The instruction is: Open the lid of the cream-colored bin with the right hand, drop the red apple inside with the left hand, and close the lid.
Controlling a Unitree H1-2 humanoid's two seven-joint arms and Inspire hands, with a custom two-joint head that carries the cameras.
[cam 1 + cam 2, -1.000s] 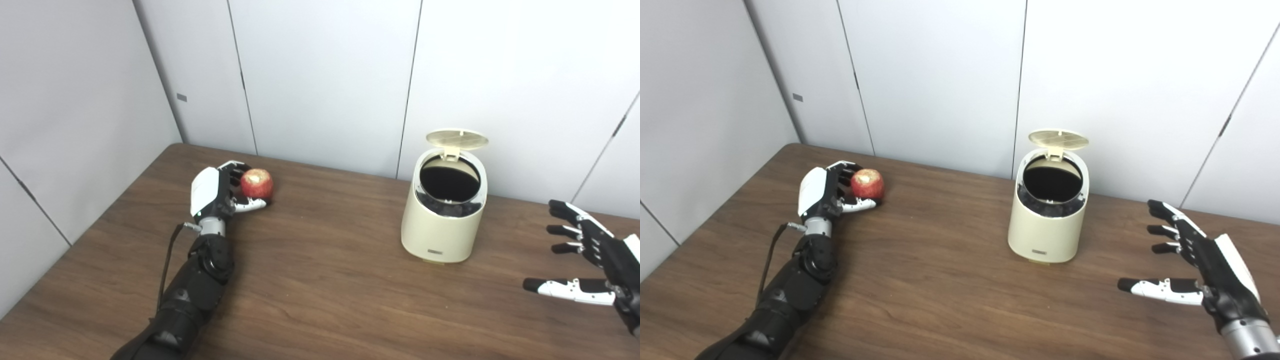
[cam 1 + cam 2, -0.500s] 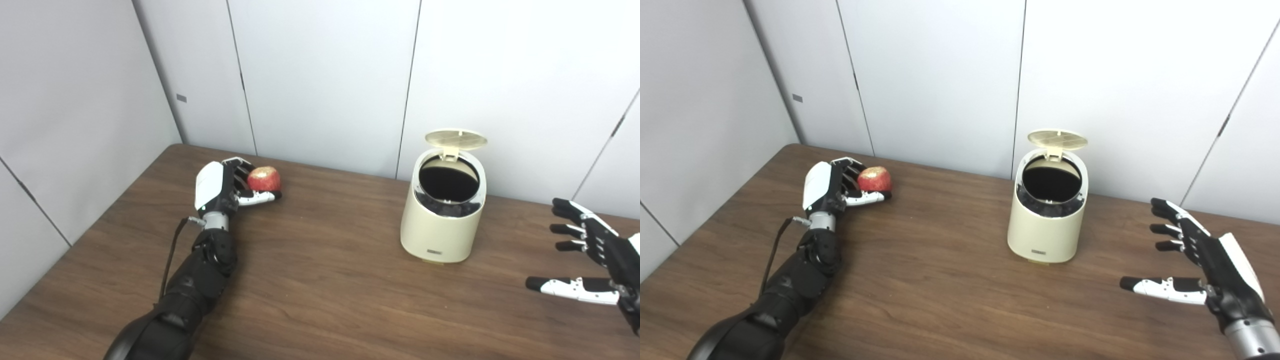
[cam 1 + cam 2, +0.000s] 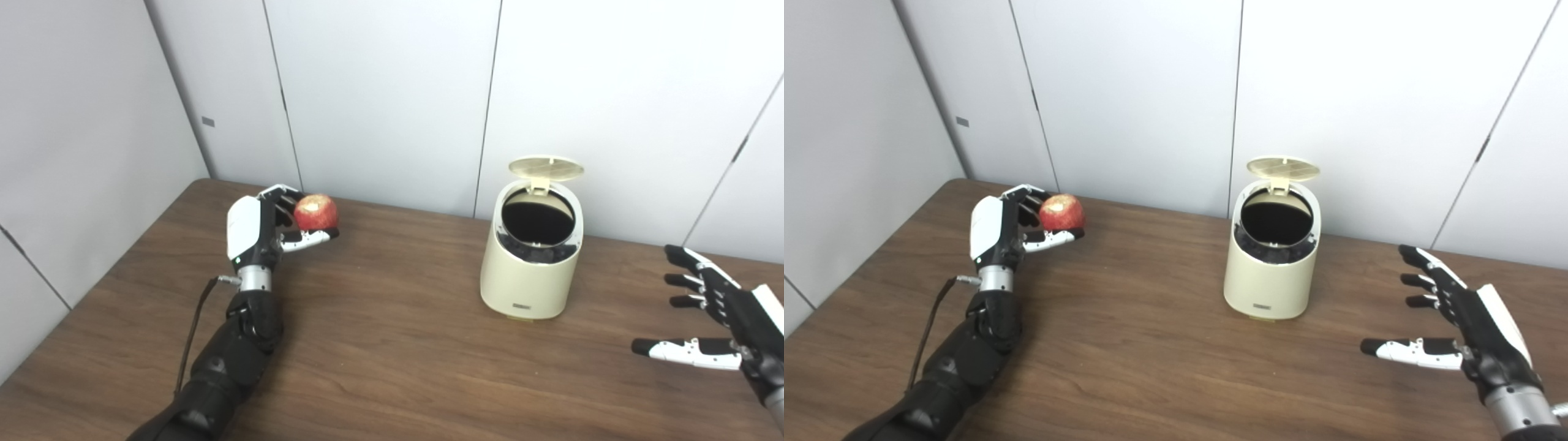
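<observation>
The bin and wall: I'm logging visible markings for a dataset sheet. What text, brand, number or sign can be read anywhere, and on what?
No text is legible in either view.
cream-colored bin: a small dark label low on its front, too small and blurred to read.
Wall: a small grey tag on the left panel, no characters readable.
red apple, left hand, right hand: no markings visible.

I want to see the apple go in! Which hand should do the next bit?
The left hand, I think. It already holds the red apple, and the bin has its lid up. The right hand is open, empty, off to the bin's other side.
</observation>
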